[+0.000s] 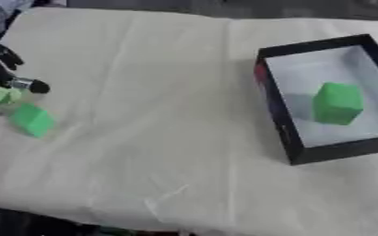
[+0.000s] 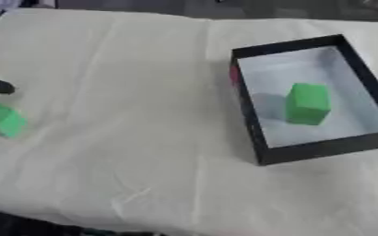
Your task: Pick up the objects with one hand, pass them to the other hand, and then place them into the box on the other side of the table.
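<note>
The cream tablecloth (image 1: 160,152) is spreading nearest, and the black box (image 1: 277,115) on the right is already holding a green block (image 1: 336,103). At far left another green block (image 1: 32,120) is lying just below the left hand (image 1: 0,69), whose finger spread I cannot tell. It is looking light and rigid; opposite flat faces suit grasping.

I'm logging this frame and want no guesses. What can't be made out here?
- Left hand: cut by the left edge in both views; grip unclear.
- Pale green thing by the green block: blurred, half hidden by the hand.
- Right hand: in neither view.
</note>
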